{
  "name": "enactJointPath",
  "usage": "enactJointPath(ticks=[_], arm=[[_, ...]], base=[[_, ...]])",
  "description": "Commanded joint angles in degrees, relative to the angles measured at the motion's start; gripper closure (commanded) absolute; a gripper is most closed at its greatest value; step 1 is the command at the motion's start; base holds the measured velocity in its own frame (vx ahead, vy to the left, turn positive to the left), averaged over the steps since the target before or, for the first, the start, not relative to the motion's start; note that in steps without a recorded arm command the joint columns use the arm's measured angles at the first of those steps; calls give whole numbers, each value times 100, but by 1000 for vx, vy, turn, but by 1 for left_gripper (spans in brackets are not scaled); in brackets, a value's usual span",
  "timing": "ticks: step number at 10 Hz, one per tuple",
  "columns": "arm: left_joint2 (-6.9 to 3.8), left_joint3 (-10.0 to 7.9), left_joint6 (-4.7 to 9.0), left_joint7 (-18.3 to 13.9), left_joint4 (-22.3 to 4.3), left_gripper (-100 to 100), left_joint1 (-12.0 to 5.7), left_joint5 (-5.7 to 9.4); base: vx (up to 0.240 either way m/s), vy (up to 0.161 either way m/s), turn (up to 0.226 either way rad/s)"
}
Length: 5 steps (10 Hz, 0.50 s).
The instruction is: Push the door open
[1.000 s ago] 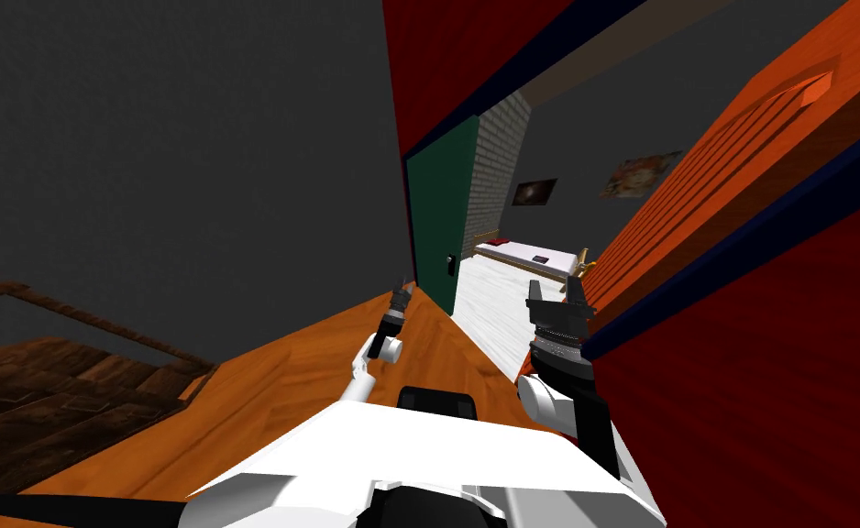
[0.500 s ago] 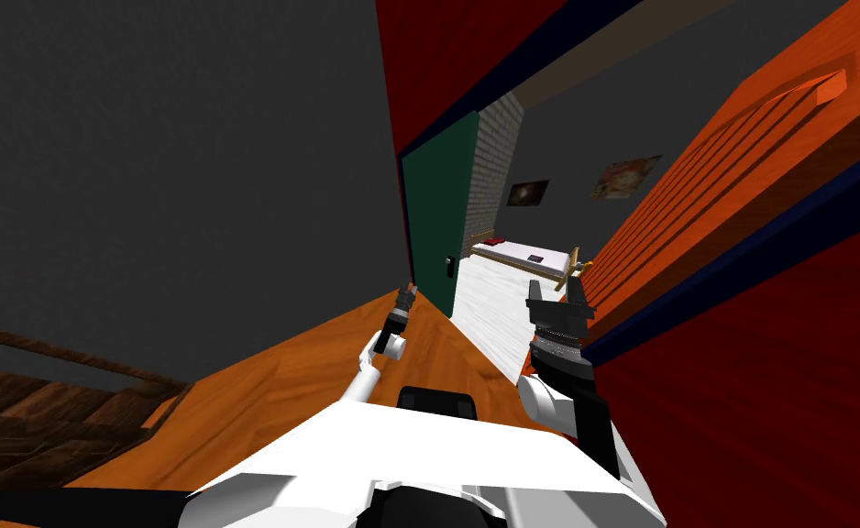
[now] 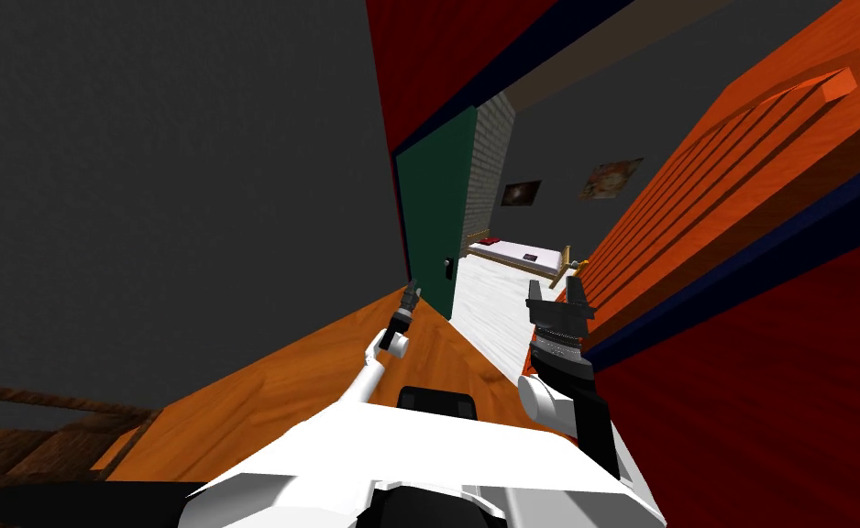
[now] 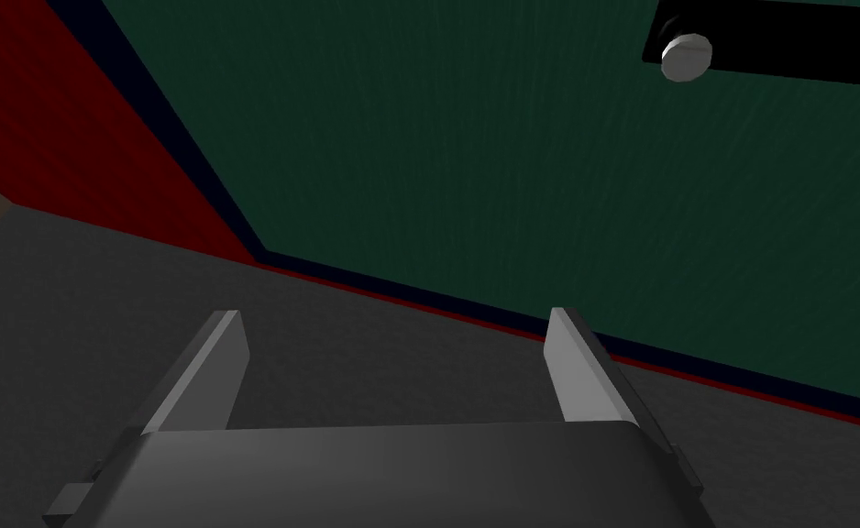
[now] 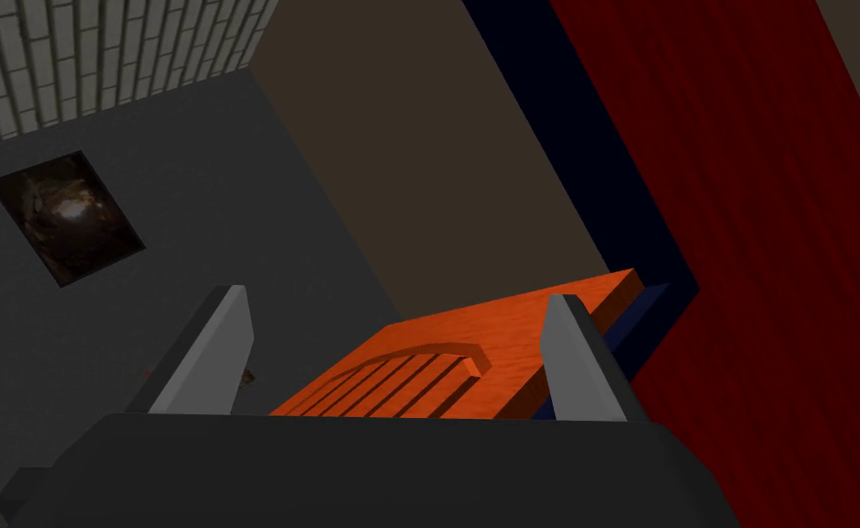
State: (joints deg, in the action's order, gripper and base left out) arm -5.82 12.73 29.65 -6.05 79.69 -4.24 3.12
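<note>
**Q:** Where is the door, and which arm addresses it?

**A:** The dark green flat door panel [image 3: 433, 211] stands at the left of the opening, apparently swung partly inward. A white bed [image 3: 520, 252] is visible in the room past its free edge. The left gripper [image 3: 410, 295] is near the panel's frame-side edge, apart from it; its two fingers stand spread, with nothing between them. The right gripper [image 3: 555, 291] is raised beside the orange slatted door [image 3: 694, 202] on the right, fingers likewise spread and empty.

**Q:** How is the push best made?

**A:** Probably by the left arm. Contact belongs on the flat face toward the round pale grey knob [image 4: 687, 57], far from the hinge side, where leverage is greatest. The fingertips should meet the panel squarely, lest the thin blades skid along it. The base should advance slowly behind the arm, with the right forearm held clear of the orange door.
</note>
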Motion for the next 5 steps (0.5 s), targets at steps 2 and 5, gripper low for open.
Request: enactJointPath(ticks=[2, 5], arm=[[20, 57, 3, -16, -396, -100, -242, 11], [33, 126, 9, -37, -819, -100, -490, 24]], base=[[79, 58, -92], [85, 73, -90]])
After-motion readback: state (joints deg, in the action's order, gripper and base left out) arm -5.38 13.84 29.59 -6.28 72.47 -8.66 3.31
